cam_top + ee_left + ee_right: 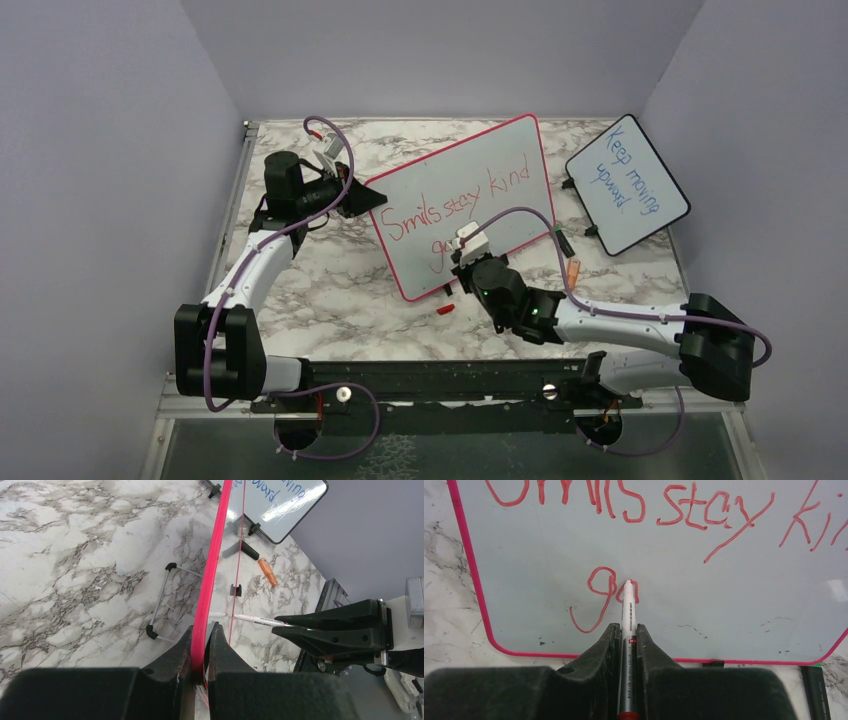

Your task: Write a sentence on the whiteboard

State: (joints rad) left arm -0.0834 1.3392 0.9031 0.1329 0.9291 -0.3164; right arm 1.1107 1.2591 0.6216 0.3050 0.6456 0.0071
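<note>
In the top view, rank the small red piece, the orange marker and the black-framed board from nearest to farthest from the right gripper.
1. red piece, just nearside of the right gripper.
2. orange marker, off to its right.
3. black-framed board, at the far right.

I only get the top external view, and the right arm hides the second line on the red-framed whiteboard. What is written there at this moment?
Observer: In the right wrist view the sentence goes on with a red "g" and a half-drawn next letter, low on the whiteboard.
Reviewer: Where is the pen tip?
Observer: The marker has its tip at that unfinished letter, and the right gripper is shut on its barrel.
Reviewer: Does the left arm actually hold the board?
Observer: Yes. The left wrist view shows the left gripper pinching the frame's edge, one finger on each face.
</note>
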